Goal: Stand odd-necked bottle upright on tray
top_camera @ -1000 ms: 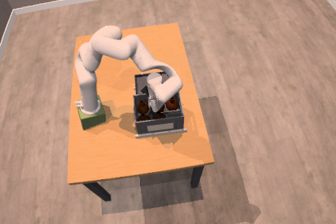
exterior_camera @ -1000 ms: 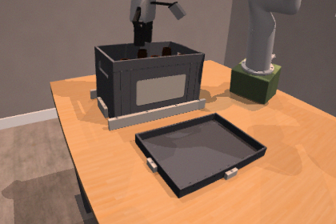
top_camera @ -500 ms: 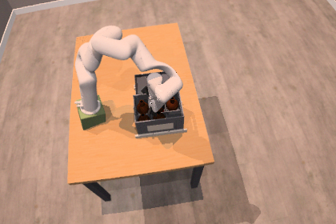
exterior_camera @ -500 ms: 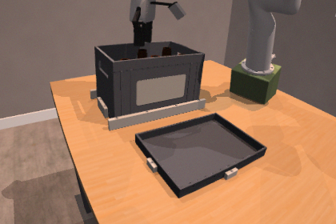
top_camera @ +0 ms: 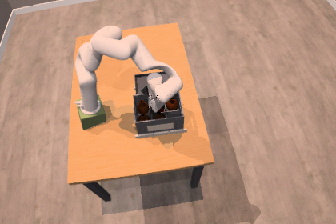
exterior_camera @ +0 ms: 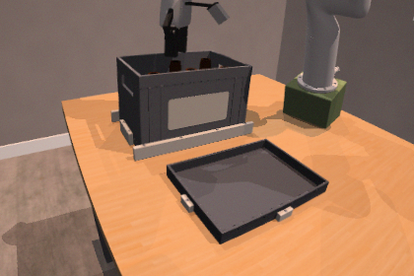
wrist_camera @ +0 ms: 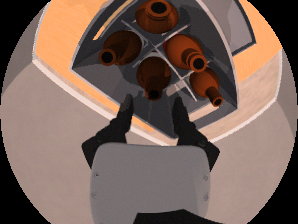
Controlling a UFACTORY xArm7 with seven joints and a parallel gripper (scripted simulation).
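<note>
Five bottles (top_camera: 172, 104) (exterior_camera: 174, 66) (wrist_camera: 154, 72) stand in the crate (top_camera: 160, 126) (exterior_camera: 197, 107) (wrist_camera: 80, 69).
</note>
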